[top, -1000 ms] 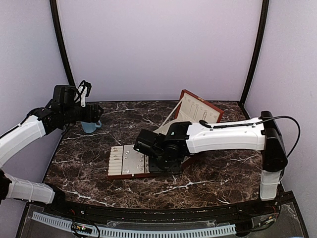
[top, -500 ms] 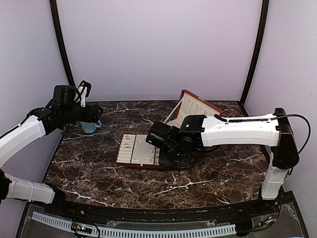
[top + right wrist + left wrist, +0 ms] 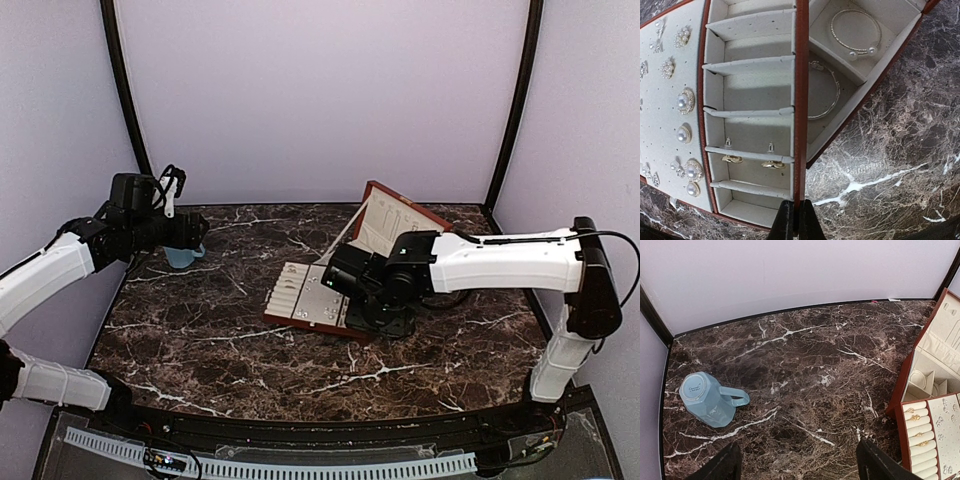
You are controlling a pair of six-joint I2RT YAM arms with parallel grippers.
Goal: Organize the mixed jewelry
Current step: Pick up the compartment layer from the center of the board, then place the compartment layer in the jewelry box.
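Right hand (image 3: 795, 222) is pinching the tray (image 3: 800, 100) rim, fingers pressed together on it. I'm seeing the jewelry (image 3: 684, 102) sitting in the tray, touching the box (image 3: 890, 55), mid-surface (image 3: 910, 150). Left hand (image 3: 797, 467) is hovering spread near the cup (image 3: 707, 400).

Right hand (image 3: 795, 224) pinched onto the right rim of the tray (image 3: 799, 100)
Just left of that red-brown rim runs a column of cream compartments, with two gold earrings (image 3: 752, 161) in a near one. Further left, pearl studs (image 3: 684, 101) sit on a perforated panel. To the right and lower down, the box (image 3: 867, 80) holds two thin bangles (image 3: 853, 55), and the dark marbled surface (image 3: 905, 150) lies beyond it.
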